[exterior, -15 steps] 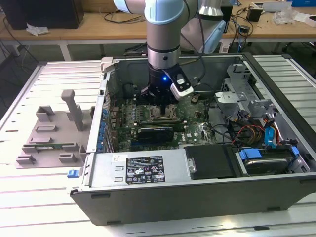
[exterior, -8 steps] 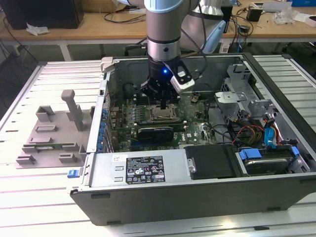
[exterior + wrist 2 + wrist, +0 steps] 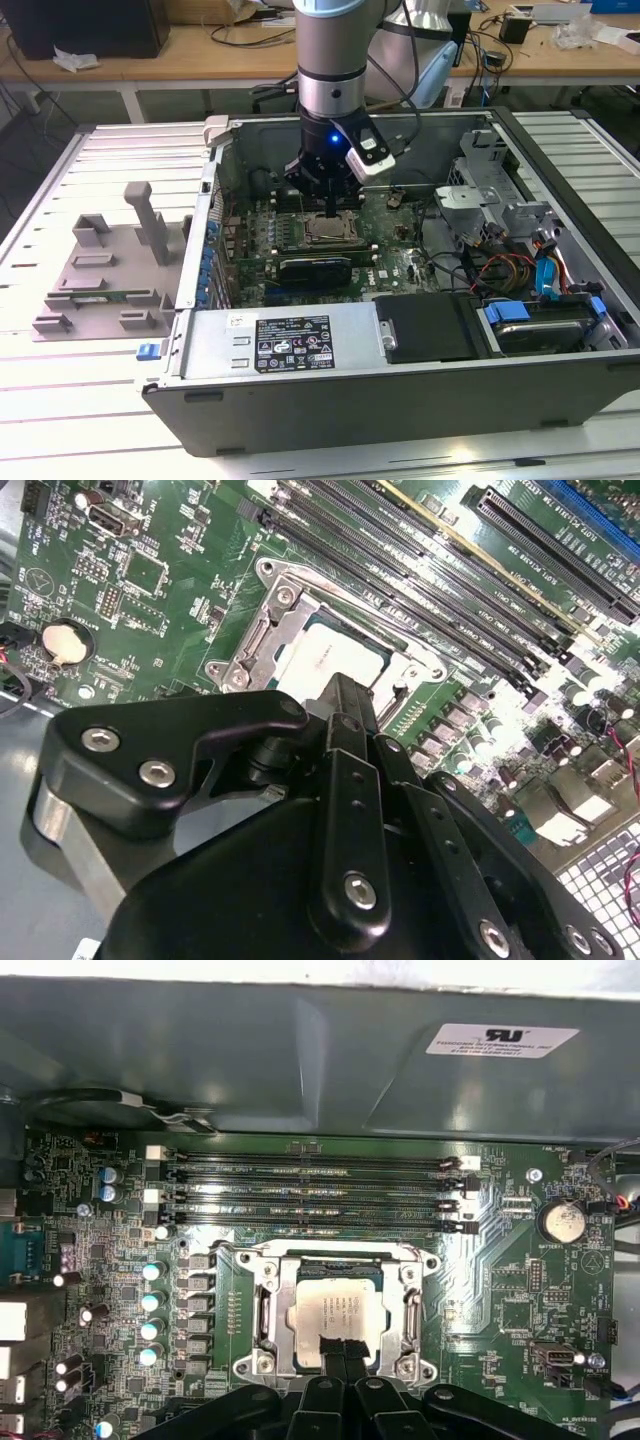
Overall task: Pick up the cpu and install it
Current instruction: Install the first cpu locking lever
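Gripper (image 3: 330, 212) of black metal hangs from the silver arm straight down into the open grey computer case (image 3: 300, 400), over the middle of the green motherboard (image 3: 395, 250). In the first wrist view its two thin black fingers (image 3: 333, 1365) stand pressed together, with no visible gap and nothing between them. Their tips rest at one edge of the cpu (image 3: 335, 1310), the small flat square chip with a pale silver-grey metal top. I cannot tell if they press on it or are just above it.

The cpu lies flat inside the square socket with the silver metal frame (image 3: 262, 1305), and the frame surrounds it on all sides. In the second wrist view the same chip (image 3: 325, 660) is partly covered by the dark body of the gripper (image 3: 345, 695), and in the exterior view it (image 3: 328, 230) sits just under the fingertips.

Four long black memory slots (image 3: 310, 1195) run side by side just beside the socket, between it and the grey wall of the case. A round silver coin battery (image 3: 561, 1222) sits on the board, well apart from the socket.

On the exterior view's left, outside the case, a grey plastic holder with upright posts (image 3: 100, 270) stands on the white slatted table (image 3: 60, 400).
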Controlling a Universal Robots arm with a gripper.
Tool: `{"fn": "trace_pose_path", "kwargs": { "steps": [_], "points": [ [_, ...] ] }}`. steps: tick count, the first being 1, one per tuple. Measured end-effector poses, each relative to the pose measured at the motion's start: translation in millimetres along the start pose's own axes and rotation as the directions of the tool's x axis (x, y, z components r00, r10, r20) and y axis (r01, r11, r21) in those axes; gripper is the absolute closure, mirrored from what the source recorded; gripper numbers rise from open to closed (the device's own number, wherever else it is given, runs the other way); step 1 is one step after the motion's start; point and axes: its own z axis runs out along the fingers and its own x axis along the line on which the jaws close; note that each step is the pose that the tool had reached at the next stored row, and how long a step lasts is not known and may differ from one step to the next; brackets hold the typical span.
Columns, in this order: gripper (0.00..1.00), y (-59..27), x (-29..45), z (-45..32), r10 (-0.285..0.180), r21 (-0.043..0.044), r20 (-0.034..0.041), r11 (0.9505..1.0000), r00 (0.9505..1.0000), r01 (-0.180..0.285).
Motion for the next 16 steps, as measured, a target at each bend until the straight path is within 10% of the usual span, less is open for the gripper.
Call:
{"fn": "trace_pose_path", "kwargs": {
  "steps": [9,16],
  "points": [
    [0.89,0.0,0.7,-0.8,0.0,-0.0005,0.0,1.0,1.0,0.0],
    [0.89,0.7,21.6,-1.1,0.0,-0.0005,0.0006,1.0,1.0,0.0]
  ]
}}
